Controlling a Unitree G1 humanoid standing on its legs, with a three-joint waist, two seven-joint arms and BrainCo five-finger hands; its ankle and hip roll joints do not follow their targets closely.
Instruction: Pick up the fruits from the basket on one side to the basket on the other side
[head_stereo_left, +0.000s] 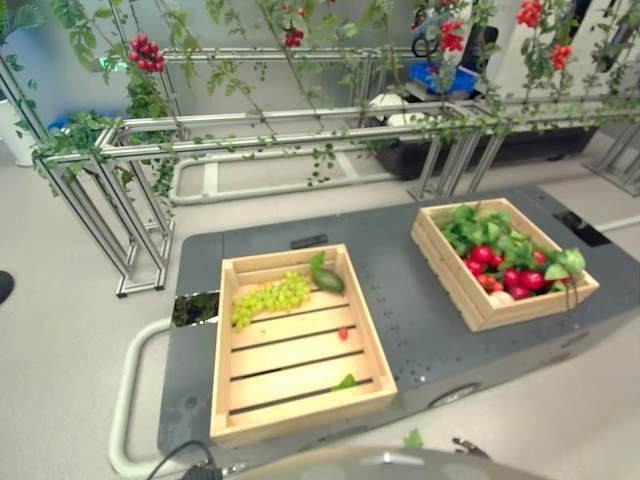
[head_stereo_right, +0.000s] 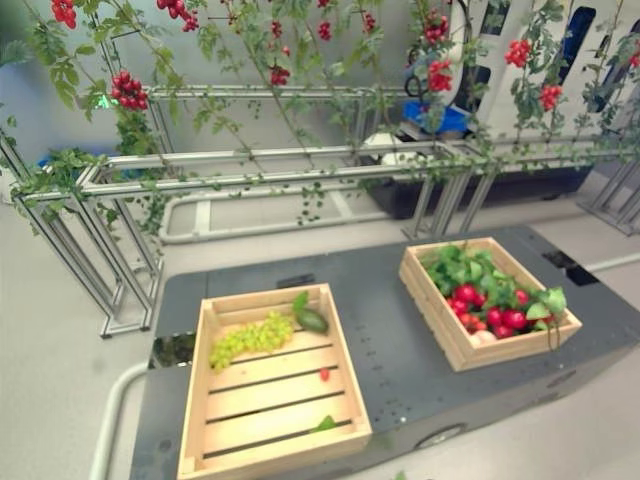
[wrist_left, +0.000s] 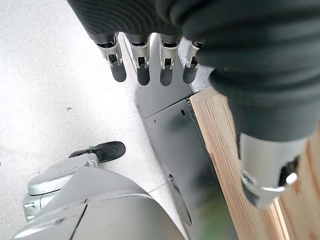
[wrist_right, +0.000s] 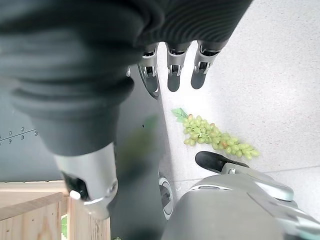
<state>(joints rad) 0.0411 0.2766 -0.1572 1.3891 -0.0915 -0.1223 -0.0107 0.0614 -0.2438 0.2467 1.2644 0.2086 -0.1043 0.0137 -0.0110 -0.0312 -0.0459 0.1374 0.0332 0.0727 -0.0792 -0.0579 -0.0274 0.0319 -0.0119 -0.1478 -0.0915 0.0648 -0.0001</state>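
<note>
Grey cart (head_stereo_left: 420, 310) carries two crates, right crate (head_stereo_left: 470, 290) fruit half-hidden under leaves; both hands' fingers (wrist_left: 142, 65) (wrist_right: 172, 70) hang straight, empty.

A lab or test hall, dressed up as a mock greenhouse. Pale speckled floor (head_stereo_left: 60, 330) all round a dark grey wheeled worktop (head_stereo_left: 420, 320) carrying two wooden crates (head_stereo_left: 300, 345) of fruit. Behind the worktop, bare aluminium frames (head_stereo_left: 130, 190) strung with trailing green vines (head_stereo_right: 240, 60) and clusters of red berries (head_stereo_left: 145, 52). Beyond the frames, a plain wall and dark machinery with a blue part (head_stereo_right: 435, 118).
</note>
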